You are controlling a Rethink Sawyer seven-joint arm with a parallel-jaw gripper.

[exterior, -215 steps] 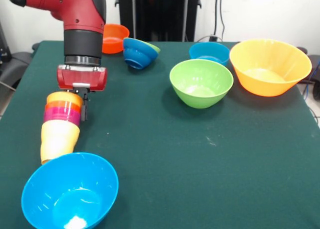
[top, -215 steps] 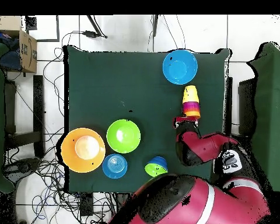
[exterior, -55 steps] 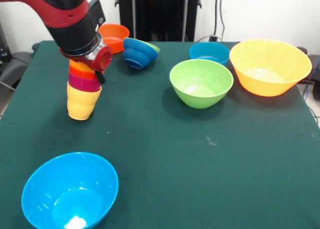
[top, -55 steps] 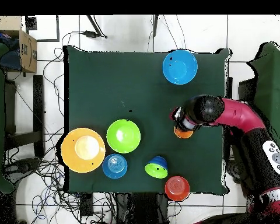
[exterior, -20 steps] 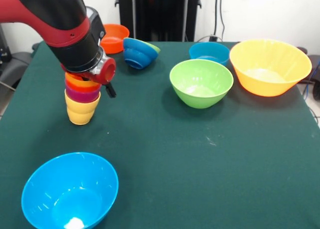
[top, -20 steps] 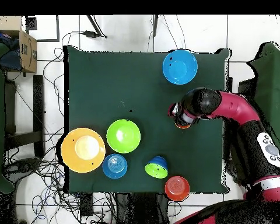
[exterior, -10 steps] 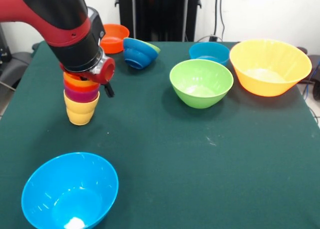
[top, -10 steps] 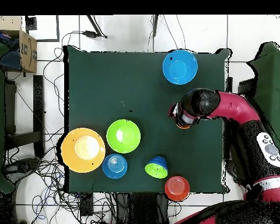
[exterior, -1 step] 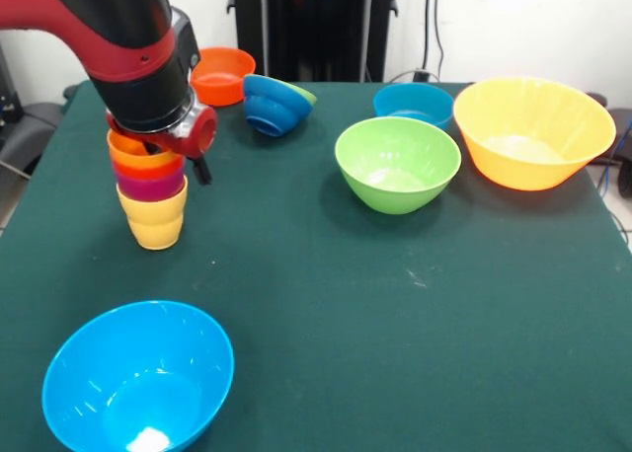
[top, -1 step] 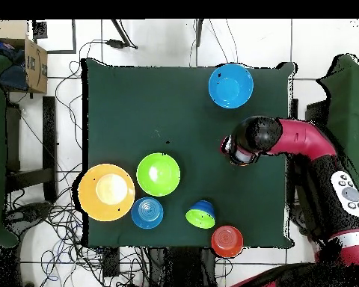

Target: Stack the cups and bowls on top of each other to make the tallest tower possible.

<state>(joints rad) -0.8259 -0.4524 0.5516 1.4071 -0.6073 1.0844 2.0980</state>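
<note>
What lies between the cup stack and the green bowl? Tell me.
Nothing: only bare green table between the cup stack and the green bowl, clearest in the front view.

A dark green bench (exterior, -1 step: 415,304) fills the middle of the room on a floor of pale tiles (top, -1 step: 160,45). Black cables (top, -1 step: 63,97) trail across the tiles at nine o'clock overhead, near a cardboard box (top, -1 step: 34,66). Beyond the bench stand a white wall (exterior, -1 step: 513,23) and a black cabinet (exterior, -1 step: 314,28).

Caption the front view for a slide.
Sawyer arm over an upright stack of four cups, bowls scattered across the green table.
</note>
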